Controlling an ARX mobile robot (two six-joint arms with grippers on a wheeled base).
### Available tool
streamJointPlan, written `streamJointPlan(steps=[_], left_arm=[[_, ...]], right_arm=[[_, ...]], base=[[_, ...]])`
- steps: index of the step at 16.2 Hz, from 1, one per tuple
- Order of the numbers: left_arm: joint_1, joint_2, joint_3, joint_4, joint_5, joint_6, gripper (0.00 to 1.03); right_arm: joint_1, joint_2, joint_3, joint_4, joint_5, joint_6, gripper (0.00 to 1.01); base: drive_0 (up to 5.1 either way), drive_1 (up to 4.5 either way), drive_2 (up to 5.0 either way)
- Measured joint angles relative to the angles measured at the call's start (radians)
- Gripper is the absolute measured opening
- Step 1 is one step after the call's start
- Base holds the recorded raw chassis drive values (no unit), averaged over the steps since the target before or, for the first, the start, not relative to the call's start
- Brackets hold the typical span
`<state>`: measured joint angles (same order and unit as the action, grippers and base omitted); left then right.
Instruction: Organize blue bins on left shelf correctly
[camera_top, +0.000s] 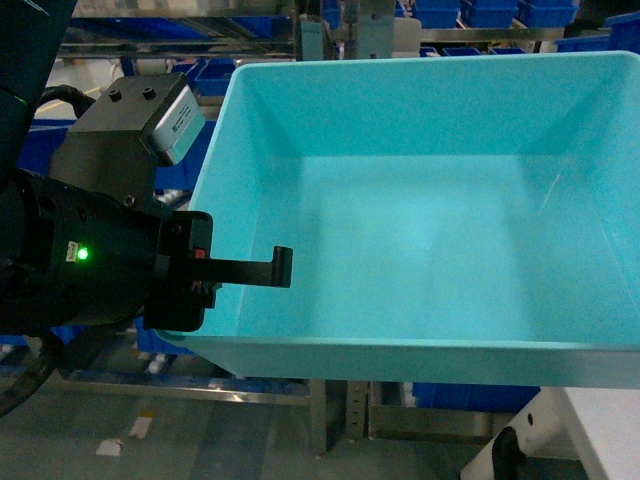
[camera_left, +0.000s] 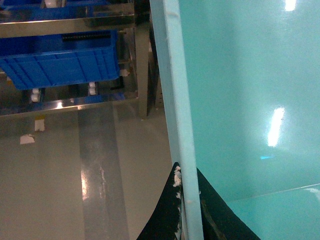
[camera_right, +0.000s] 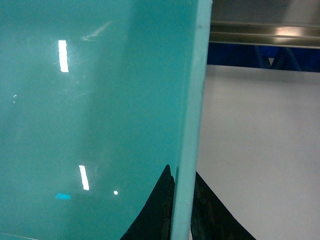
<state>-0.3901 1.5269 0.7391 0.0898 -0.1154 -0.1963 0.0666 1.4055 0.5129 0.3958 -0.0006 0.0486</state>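
Head view hides the right end effector (camera_right: 182, 210); both it and the left end effector (camera_left: 187, 210) clamp the turquoise tub's (camera_top: 420, 200) rims

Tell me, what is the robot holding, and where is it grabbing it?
The turquoise bin, held by both grippers: left gripper pinches its left wall, right gripper its right wall.

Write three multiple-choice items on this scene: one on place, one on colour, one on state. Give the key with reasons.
1. Where does the left pincer grip the turquoise tub?
A. its left wall
B. its floor
C. its far wall

2. What colour is the ribbed bin on the steel rack?
A. red
B. dark blue
C. white

3. What is inside the tub?
A. small bins
B. tools
C. nothing

Key: 1 A, the fingers straddle the left rim in the left wrist view. 2 B, it is plainly royal blue. 3 C, the head view shows a bare floor.
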Motion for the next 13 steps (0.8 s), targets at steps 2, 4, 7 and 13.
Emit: streamJointPlan(steps=[2, 4, 7, 13], left_arm=[[0.0, 0.0, 0.0, 0.0, 0.0, 0.0, 0.02], [0.0, 0.0, 0.0, -0.002, 0.0, 0.0, 0.02], [0.0, 0.0, 0.0, 0.0, 0.0, 0.0, 0.02], [0.0, 0.0, 0.0, -0.002, 0.0, 0.0, 0.02]], right_arm=[[0.0, 0.0, 0.0, 0.002, 0.0, 0.0, 0.07], [0.0, 0.0, 0.0, -0.003, 0.0, 0.0, 0.07], [0.0, 0.0, 0.0, -0.001, 0.0, 0.0, 0.07], [0.0, 0.0, 0.0, -0.002, 0.0, 0.0, 0.07]], base=[[-5.0, 2.44, 2.4], [-4.9, 2.53, 2.5], [-4.9, 2.53, 2.5], [-5.0, 2.41, 2.4]])
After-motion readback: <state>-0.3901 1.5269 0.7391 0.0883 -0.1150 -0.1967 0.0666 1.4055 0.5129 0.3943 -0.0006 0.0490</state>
